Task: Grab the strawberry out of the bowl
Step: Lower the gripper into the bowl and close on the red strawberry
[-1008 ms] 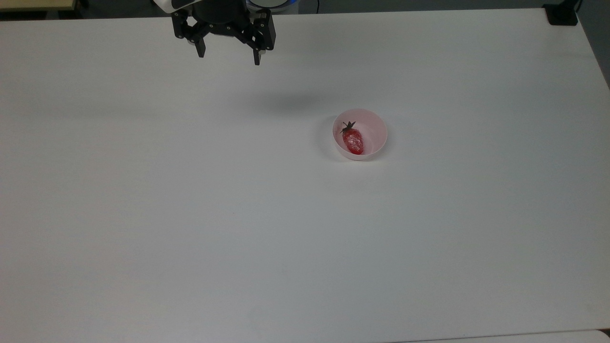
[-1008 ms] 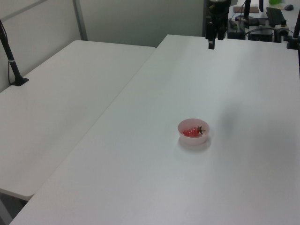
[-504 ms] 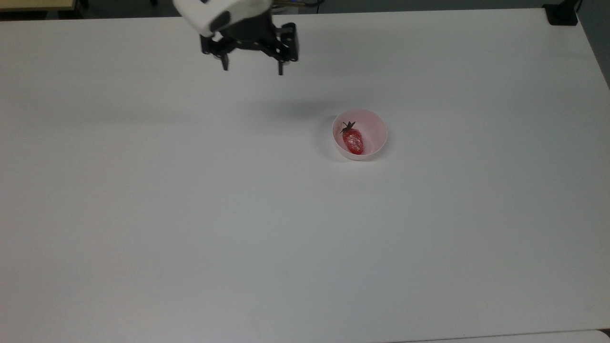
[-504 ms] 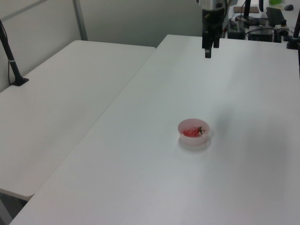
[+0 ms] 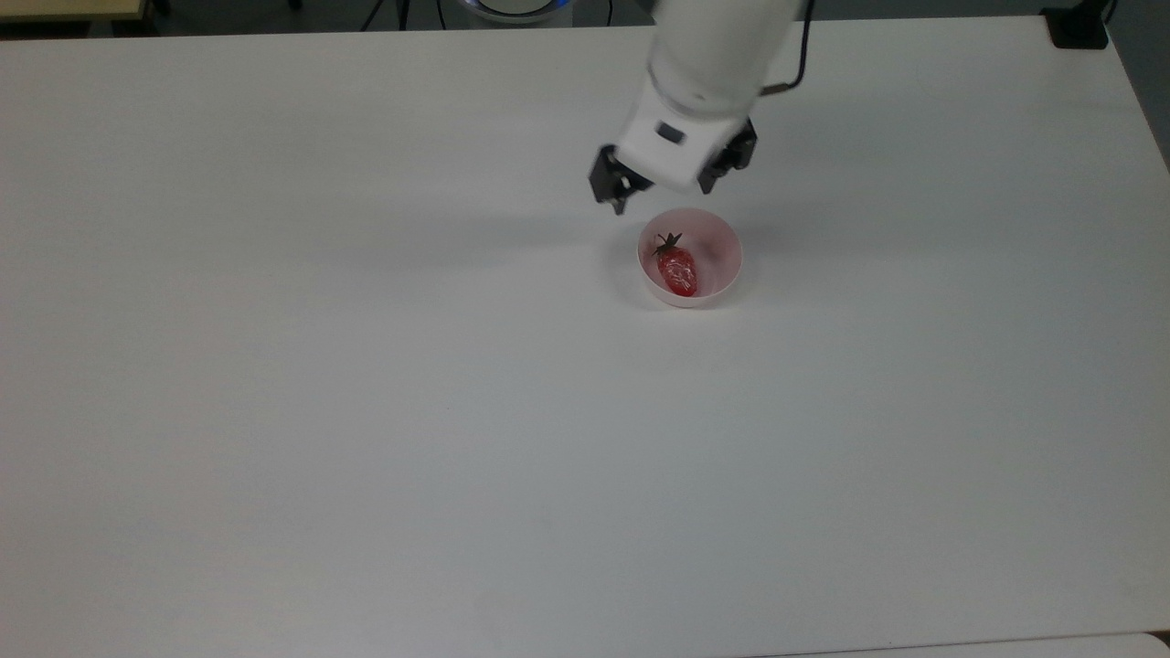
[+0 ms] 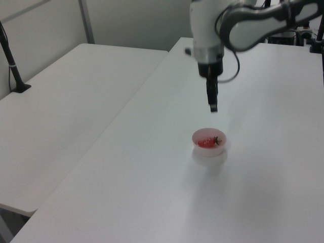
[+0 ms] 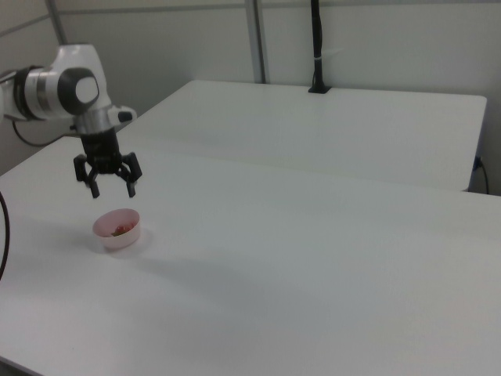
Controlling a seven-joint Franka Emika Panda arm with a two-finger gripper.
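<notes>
White and bare apart from one small dish, the bench [image 5: 366, 411] fills the top view, and in the left view a second white table [image 6: 66, 111] adjoins it on the left view's left, with a black post [image 6: 11, 61] standing on it near a pale partition wall. The bowl [image 5: 722, 239] is pale pink and sits right of centre in the top view, its base flat on the bench. Inside it lies the strawberry [image 5: 677, 271], red and glossy, resting against the wall on the top view's left side of the bowl, its dark stem cap pointing toward the top view's upper edge. The arm [image 5: 722, 55] reaches in from the far edge of the bench, white with a black cable along it. The jaws [image 7: 106, 188] hang pointing downward in the air above the bench, spread wide and holding nothing, as the right view shows with both black fingers [image 7: 131, 186] well parted. In the left view the jaws [image 6: 213, 107] hover above and just behind the bowl [image 6: 200, 149], clear of its rim and not touching the strawberry [image 6: 206, 143]. In the top view the jaws [image 5: 665, 194] sit just beyond the bowl's far rim, partly hidden under the white wrist.
</notes>
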